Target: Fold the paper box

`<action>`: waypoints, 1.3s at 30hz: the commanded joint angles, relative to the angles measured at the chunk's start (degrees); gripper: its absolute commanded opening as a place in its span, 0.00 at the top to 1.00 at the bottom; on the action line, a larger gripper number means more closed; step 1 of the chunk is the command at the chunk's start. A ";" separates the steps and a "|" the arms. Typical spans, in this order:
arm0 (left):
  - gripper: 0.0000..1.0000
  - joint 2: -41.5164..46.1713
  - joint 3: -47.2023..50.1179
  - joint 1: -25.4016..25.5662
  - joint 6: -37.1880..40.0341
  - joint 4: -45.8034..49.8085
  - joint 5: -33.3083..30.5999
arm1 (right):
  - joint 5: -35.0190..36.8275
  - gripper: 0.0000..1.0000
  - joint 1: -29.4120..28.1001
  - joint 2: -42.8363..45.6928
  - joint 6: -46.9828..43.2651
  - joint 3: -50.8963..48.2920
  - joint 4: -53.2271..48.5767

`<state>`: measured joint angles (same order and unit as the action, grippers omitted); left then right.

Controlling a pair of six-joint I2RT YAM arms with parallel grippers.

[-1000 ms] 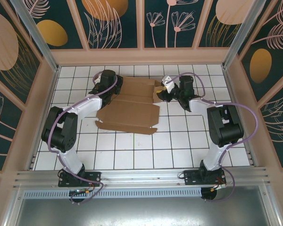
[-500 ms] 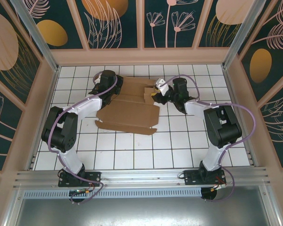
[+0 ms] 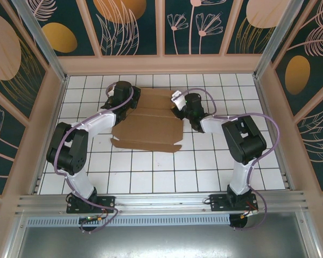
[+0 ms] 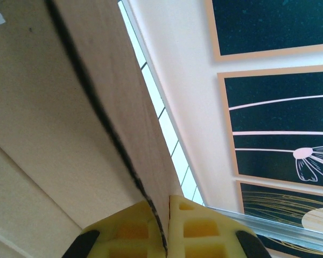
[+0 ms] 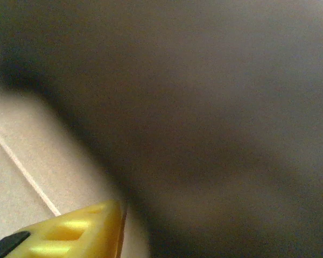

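The paper box (image 3: 147, 129) is laid nearly flat at the middle of the tiled table (image 3: 204, 166). Its ten o'clock edge is pinched by the left gripper (image 4: 162, 215). The right gripper (image 3: 178, 107) is set at the two o'clock flap, and its finger state cannot be told.

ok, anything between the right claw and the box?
Nothing visible stands between them. The right claw sits at the right edge of the paper box, with cardboard close up in front of its wrist camera. I cannot tell whether it grips. The left claw is shut on a cardboard edge on the box's left side.
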<state>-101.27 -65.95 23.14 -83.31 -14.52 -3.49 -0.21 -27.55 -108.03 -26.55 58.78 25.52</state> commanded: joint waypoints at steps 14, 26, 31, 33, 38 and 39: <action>1.00 1.39 2.59 0.18 -2.11 7.04 0.51 | 14.61 0.78 -1.24 -5.30 3.85 8.57 -2.22; 1.00 -0.14 -0.08 0.24 -4.33 9.77 0.74 | 28.20 0.86 -3.47 -10.19 10.97 14.11 -11.27; 1.00 -0.79 -0.93 0.24 -4.07 8.31 2.48 | 29.10 1.00 -3.47 -11.63 13.47 16.49 -14.49; 0.94 -0.56 -1.35 0.24 -3.53 8.03 2.85 | 28.08 1.00 -3.45 -11.61 13.71 16.76 -15.20; 0.67 2.44 -1.11 0.24 -0.09 7.98 1.73 | 24.53 1.00 -3.47 -9.19 14.04 14.49 -14.36; 0.63 3.54 -1.02 0.25 1.53 8.44 1.24 | 23.65 1.00 -3.47 -8.22 13.98 13.49 -13.50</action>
<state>-100.84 -66.57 23.24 -84.84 -9.76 -1.89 22.46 -31.64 -117.49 -11.99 74.39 14.96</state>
